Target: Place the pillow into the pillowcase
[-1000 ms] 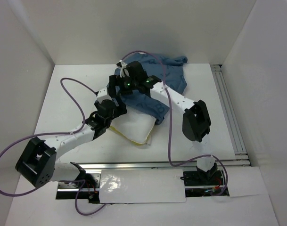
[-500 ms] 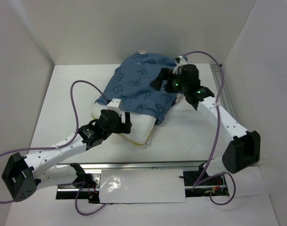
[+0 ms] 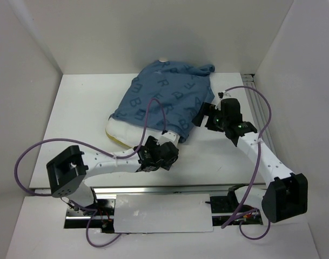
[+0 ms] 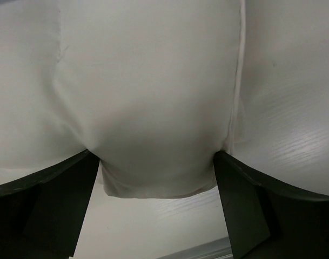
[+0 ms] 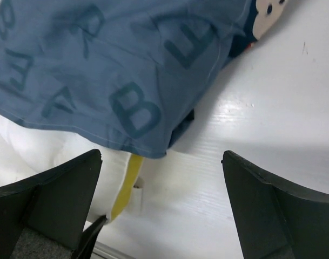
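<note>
White table (image 3: 72,113): pillowcase (image 3: 164,100) covers most of pillow (image 3: 118,131), near end exposed. Left gripper (image 4: 159,162) spread wide astride the pillow's corner. Right gripper (image 5: 161,159) released, empty.

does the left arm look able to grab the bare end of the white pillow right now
Probably yes: the left tool is open and a corner of the plump white fabric pillow sits between its fingers, with nothing in the way. The blue letter-printed cloth pillowcase covers its far part.
</note>
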Robot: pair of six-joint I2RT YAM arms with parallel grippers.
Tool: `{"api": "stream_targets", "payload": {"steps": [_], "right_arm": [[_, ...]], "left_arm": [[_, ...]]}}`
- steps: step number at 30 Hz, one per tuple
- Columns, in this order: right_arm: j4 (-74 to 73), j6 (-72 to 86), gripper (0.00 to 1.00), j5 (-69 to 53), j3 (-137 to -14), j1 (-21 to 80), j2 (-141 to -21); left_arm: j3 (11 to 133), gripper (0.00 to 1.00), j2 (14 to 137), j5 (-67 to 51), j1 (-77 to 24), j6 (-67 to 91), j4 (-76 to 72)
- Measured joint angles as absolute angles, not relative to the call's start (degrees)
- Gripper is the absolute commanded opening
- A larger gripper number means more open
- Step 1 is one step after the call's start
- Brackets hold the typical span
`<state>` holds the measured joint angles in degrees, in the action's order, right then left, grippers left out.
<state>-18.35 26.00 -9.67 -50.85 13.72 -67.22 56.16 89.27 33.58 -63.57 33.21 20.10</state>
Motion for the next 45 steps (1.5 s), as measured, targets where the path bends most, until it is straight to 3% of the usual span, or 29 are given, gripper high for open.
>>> {"api": "stream_targets", "payload": {"steps": [7,10,11,12,13,19,25,30,39,42,43,44,45], "right_arm": [[-19.8,24.9,1.0,-11.9,-49.0,12.4,-67.2],[-19.8,24.3,1.0,-13.0,-49.0,12.1,-67.3],[-19.8,24.2,1.0,-13.3,-49.0,12.1,-67.3],[-19.8,24.0,1.0,-13.9,-49.0,12.0,-67.3],[-19.7,23.7,1.0,-14.4,-49.0,12.0,-67.3],[-19.2,22.0,0.94,-15.9,-46.1,12.0,-67.3],[-20.2,20.4,0.84,-12.4,-42.8,12.9,-67.3],[-17.2,20.0,0.85,-11.9,-40.5,17.8,-68.1],[-2.6,19.6,0.92,-11.9,-41.3,22.7,-74.9],[1.8,19.7,0.77,-10.0,-43.2,22.7,-78.1],[3.7,19.8,0.62,-9.5,-43.8,22.7,-79.3],[5.3,19.6,0.4,-9.1,-44.3,22.7,-80.5],[6.9,19.4,0.0,-8.9,-44.5,22.8,-81.5]], "left_arm": [[56.9,1.0,92.6,31.8,-63.5,33.1,17.6],[57.1,0.82,95.0,31.1,-63.5,33.1,15.3],[57.5,0.52,96.2,31.2,-63.4,33.0,14.7],[57.9,0.13,97.3,31.2,-63.2,33.5,14.3],[58.5,0.0,98.2,31.6,-62.9,33.4,14.2],[59.0,0.0,97.8,29.1,-59.5,35.6,11.1],[55.1,0.0,85.4,28.8,-57.2,35.2,9.8],[55.4,0.0,75.7,29.1,-55.2,32.0,7.8],[56.6,0.0,74.6,29.8,-55.0,29.8,7.8],[56.6,0.0,74.5,29.8,-55.0,29.7,7.9],[56.6,0.0,74.5,29.8,-55.0,29.6,7.9],[56.6,0.0,74.5,29.8,-55.0,29.5,7.9],[56.7,0.0,74.5,29.8,-55.0,29.1,7.8]]}}
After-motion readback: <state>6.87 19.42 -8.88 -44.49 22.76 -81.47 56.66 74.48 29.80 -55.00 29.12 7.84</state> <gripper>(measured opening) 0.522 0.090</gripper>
